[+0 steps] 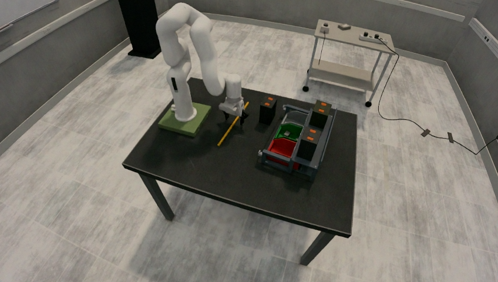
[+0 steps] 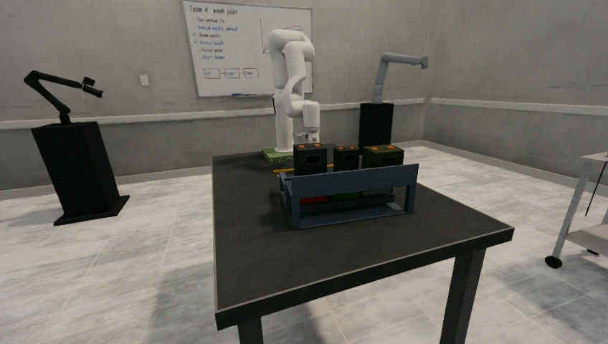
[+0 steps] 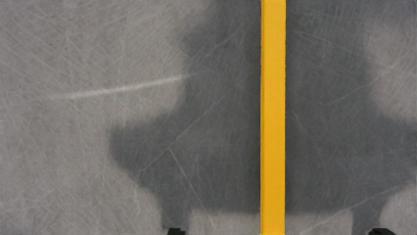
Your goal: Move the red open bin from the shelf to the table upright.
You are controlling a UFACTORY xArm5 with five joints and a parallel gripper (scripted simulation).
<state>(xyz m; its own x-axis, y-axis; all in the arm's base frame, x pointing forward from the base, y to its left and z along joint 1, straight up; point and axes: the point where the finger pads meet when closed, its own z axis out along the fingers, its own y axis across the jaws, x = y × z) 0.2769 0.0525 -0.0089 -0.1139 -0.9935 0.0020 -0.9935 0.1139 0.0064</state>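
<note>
The red open bin (image 1: 283, 146) (image 2: 313, 199) sits on the lower level of the blue-grey shelf (image 1: 329, 127) (image 2: 353, 180), at its near end in the top view. A green bin (image 1: 289, 130) (image 2: 345, 196) stands beside it, and a pale grey bin (image 1: 295, 117) beyond that. My gripper (image 1: 234, 120) (image 2: 310, 138) (image 3: 277, 231) is open and empty. It hangs low over a yellow bar (image 1: 226, 131) (image 3: 272, 117) on the table, well to the left of the shelf. The wrist view shows only the bar and bare table top.
Two dark closed boxes (image 1: 307, 144) (image 1: 320, 113) stand on the shelf's top level. A third dark box (image 1: 268, 110) stands on the table (image 1: 209, 174) between my gripper and the shelf. My arm's green base plate (image 1: 185, 120) is at the table's back left.
</note>
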